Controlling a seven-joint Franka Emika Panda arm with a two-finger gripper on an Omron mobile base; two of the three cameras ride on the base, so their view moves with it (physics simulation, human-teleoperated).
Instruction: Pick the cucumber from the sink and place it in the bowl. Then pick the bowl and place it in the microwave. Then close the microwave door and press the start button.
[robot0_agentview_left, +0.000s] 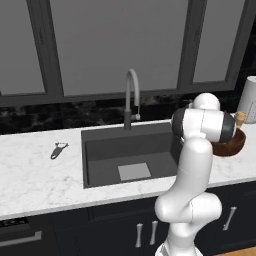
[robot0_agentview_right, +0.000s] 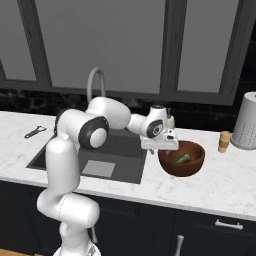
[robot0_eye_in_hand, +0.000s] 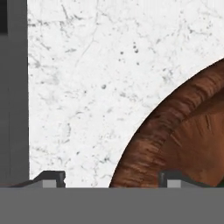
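With the cucumber (robot0_agentview_right: 182, 158) lying in the bowl (robot0_agentview_right: 182, 159) just right of the sink (robot0_agentview_right: 120, 159), the tool (robot0_agentview_right: 161, 145) straddles the bowl's near rim, jaws apart, and must next, I judge, clamp and lift toward the microwave.

Place: a rendered home kitchen.
Counter: white marble counter (robot0_agentview_left: 35, 175) over dark cabinets (robot0_agentview_right: 210, 230).
Sink: dark basin (robot0_agentview_left: 127, 155) with gooseneck tap (robot0_agentview_left: 131, 95).
Backdrop: tall windows (robot0_agentview_left: 115, 45) above a black marbled backsplash (robot0_agentview_left: 60, 117).
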